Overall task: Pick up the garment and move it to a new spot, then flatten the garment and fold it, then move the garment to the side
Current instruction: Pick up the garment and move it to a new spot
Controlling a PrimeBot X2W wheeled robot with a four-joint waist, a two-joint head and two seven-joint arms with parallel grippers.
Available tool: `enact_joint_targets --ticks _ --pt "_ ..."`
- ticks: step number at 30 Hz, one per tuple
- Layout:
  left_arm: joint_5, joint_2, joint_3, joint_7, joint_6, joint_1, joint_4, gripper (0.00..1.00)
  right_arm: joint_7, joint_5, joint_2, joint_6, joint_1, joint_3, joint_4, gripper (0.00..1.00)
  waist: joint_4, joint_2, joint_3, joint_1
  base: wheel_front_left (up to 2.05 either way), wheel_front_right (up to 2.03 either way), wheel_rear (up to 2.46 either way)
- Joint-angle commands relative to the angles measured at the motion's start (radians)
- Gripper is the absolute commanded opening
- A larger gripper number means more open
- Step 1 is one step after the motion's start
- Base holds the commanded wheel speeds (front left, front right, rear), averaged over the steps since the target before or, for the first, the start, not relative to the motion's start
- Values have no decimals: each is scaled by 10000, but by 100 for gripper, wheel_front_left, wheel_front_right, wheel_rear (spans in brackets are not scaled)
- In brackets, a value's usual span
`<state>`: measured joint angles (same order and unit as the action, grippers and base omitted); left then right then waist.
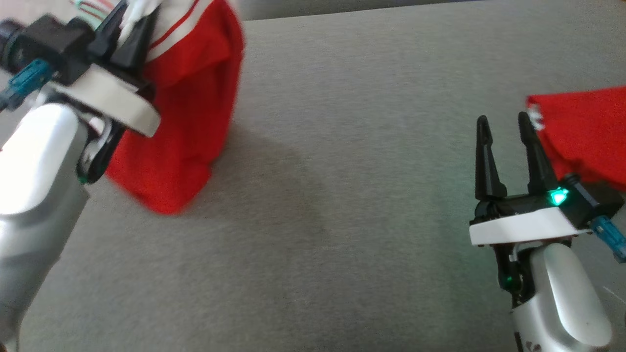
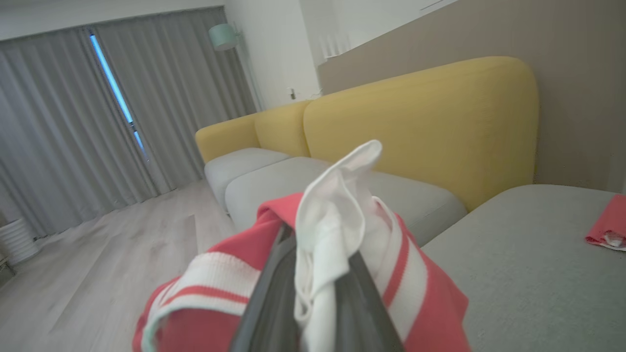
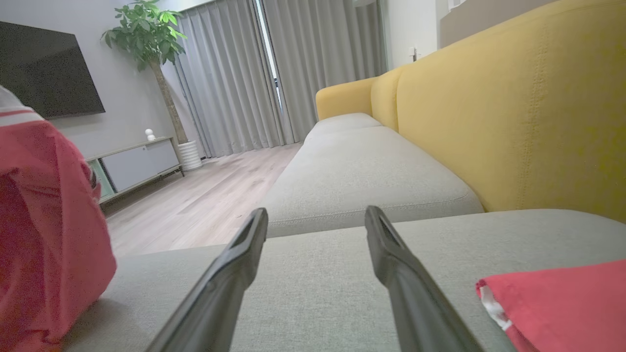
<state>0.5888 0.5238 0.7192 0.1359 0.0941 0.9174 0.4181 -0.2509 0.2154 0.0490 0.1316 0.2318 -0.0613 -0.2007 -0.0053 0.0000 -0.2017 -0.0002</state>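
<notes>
Subject: red garment with white striped trim (image 1: 186,98), bunched and hanging at the far-left of the grey sofa cushion (image 1: 342,195). Its long axis runs top to bottom, straight down from the grip. The lower edge appears to meet the cushion, though blur prevents confirmation.

Left gripper (image 1: 132,24): jaws nearly closed and clamped on the white-trimmed upper edge, with cloth spilling over both fingers in the left wrist view. The garment's full length lies below these jaws.

Right gripper (image 1: 503,118): jaws spread wide with nothing between them, low over the cushion and well apart from the garment. A second red cloth (image 1: 582,132) lies flat just beside its outer finger.

Assessment: the pick-up is made. Relocation rests on the left arm alone, and the hanging hem would drag unless raised.
</notes>
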Motion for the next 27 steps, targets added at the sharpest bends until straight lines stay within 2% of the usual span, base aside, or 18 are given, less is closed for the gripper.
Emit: enact_joint_targets --ticks 1,5,9,12,15,19,27 --pt "-119 392 -353 -94 -91 785 -408 0 -109 96 12 -9 184 -290 357 100 -453 0 31 2 0 0 0" --pt "-250 -36 -152 -524 -268 1258 -1061 0 -109 366 12 -9 283 -511 369 100 -1220 0 -33 2 0 0 0" --pt "-376 -908 -133 -323 -514 2042 -1296 0 -109 511 12 -9 430 -639 418 100 -1886 0 -150 2 0 0 0" --pt "-440 -1501 -265 96 -764 2575 -1312 0 -109 612 12 -9 476 -442 526 100 -2089 0 -264 2 0 0 0" --pt "-545 -1754 -232 373 -838 2769 -1183 0 -109 571 12 -9 516 -293 616 100 -2080 0 -417 2 0 0 0" --pt "-685 -1560 158 543 -536 2300 -835 0 -109 457 12 -9 485 40 670 100 -1791 0 -565 2 0 0 0" --pt "-1433 -418 1896 980 113 -129 408 0 -109 -42 12 -9 459 329 639 100 -895 0 -743 2 0 0 0"
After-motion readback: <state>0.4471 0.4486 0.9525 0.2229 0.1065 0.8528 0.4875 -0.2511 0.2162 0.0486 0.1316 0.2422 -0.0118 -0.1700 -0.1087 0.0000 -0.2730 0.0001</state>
